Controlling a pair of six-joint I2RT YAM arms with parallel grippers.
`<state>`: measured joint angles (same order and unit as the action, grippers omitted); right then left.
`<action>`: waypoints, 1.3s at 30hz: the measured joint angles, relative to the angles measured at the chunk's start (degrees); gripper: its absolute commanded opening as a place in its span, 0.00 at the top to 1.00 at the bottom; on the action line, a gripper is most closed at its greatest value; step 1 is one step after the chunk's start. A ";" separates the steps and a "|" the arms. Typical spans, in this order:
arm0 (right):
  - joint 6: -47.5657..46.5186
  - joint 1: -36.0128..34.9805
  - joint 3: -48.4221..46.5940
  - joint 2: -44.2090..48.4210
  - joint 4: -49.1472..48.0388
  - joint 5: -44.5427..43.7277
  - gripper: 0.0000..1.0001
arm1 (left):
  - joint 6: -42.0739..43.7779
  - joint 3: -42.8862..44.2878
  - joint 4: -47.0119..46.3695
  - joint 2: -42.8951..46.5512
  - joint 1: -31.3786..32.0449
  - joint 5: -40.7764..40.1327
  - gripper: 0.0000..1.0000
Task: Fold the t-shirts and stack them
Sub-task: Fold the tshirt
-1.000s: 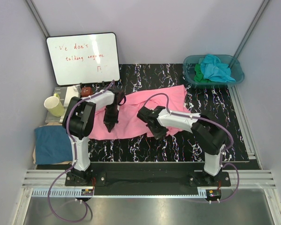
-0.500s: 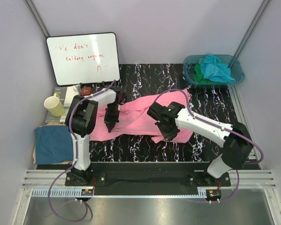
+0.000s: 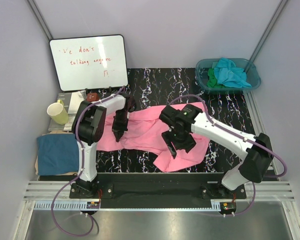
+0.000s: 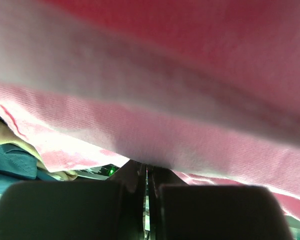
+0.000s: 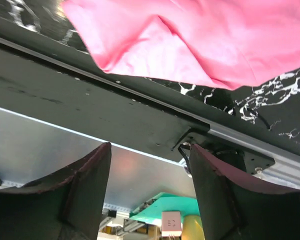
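**Soft pink shirt: one hand holding, one hand free**

Black table with white marble lines (image 3: 155,82) fills the middle of my work space, with pale walls all around it. The big bright pink cloth t-shirt (image 3: 142,132) lies across the middle of this table. It is bunched and wrinkly, and one corner flops toward the near edge.

Far off at the back right sits a see-through teal plastic basin (image 3: 204,84). A turquoise cloth shirt (image 3: 230,72) and a green cloth shirt (image 3: 211,79) are piled inside it. A dark blue cloth shirt (image 3: 55,152) lies off to the left side.

My left gripper (image 3: 118,132) is pinched tight on the pink t-shirt near its left end, and cloth drapes right over my wrist camera. My right gripper (image 3: 170,150) hangs over the shirt's right part with its fingers spread wide and nothing between them.

I think this shirt is light and very floppy. It will sag and slide, not hold a shape. I think the best place to grab is an edge or a corner, pinching a small fold so that it cannot slip out.
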<state>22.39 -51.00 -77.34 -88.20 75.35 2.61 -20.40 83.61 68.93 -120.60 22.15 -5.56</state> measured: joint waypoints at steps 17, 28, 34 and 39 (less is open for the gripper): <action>0.79 10.93 -3.32 -15.21 -7.63 -7.65 1.00 | 0.35 1.33 0.70 0.35 0.00 -0.92 0.26; -5.49 26.27 -14.47 -25.46 -20.83 -7.58 1.00 | 1.11 9.84 -6.05 8.92 -0.22 -2.80 0.02; -8.13 28.17 -22.01 -34.07 -23.17 -7.61 1.00 | 2.23 18.75 -6.60 3.82 -0.59 -4.15 1.00; -9.18 28.94 -25.22 -40.22 -23.12 -7.67 1.00 | 2.99 24.28 -7.04 -3.76 -1.42 -4.57 1.00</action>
<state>13.21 -22.06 -102.56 -128.42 52.23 -5.06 -17.41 107.90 61.89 -124.36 20.73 -10.13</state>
